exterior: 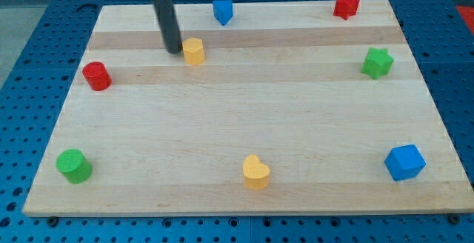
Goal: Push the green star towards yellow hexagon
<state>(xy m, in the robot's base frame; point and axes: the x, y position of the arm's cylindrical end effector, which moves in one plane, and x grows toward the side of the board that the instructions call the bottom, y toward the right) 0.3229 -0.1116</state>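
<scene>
The green star (378,63) lies near the view's right edge of the wooden board (244,110). The yellow hexagon (193,51) sits in the upper left part of the board. My tip (172,51) rests on the board just to the left of the yellow hexagon, close beside it, and far from the green star. The dark rod rises from the tip to the view's top.
A red cylinder (96,75) is at the left, a green cylinder (74,166) at the bottom left, a yellow heart (256,172) at the bottom middle, a blue cube (405,162) at the bottom right, a blue block (223,11) and a red star (345,5) along the top.
</scene>
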